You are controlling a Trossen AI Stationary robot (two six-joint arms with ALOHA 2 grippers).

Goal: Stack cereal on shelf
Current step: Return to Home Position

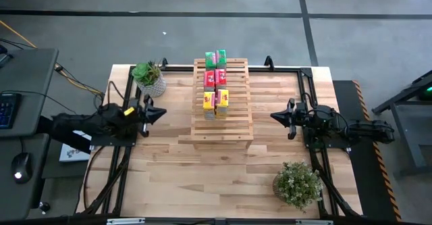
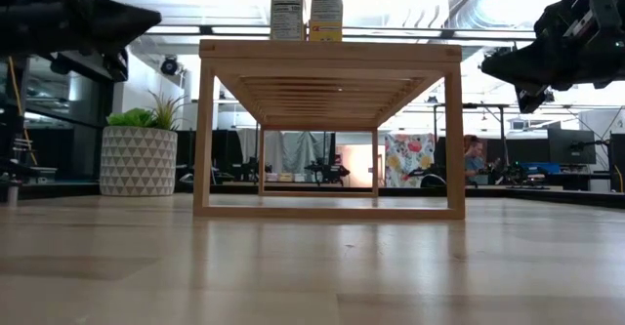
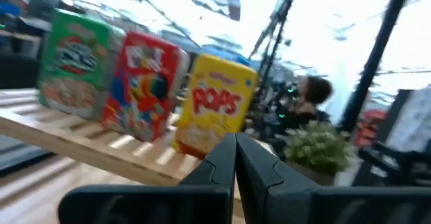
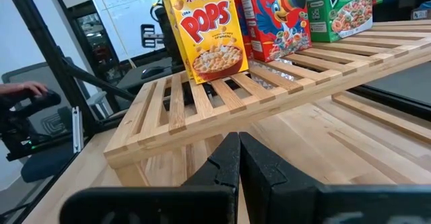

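Cereal (image 1: 216, 83): six boxes, paired rows atop shelf (image 1: 223, 129)
Left gripper (image 1: 163, 113): clenched, empty, beside shelf
Right gripper (image 1: 273, 116): clenched, empty, opposite side
Homing: settle left gripper level, right arm already at rest, both clear of shelf

My spot looks like robotics lab, open workshop floor: grey concrete floor (image 1: 202, 2) round my table (image 1: 202, 178), desk (image 1: 27, 69) with keyboard (image 1: 5, 109), mouse (image 1: 19, 164) at left; exposed ceiling ducts (image 2: 488, 13), monitor (image 2: 571, 147), seated person (image 2: 475, 155) far behind

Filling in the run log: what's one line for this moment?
cereal boxes: six on shelf | left gripper: shut, beside shelf | right gripper: shut, beside shelf
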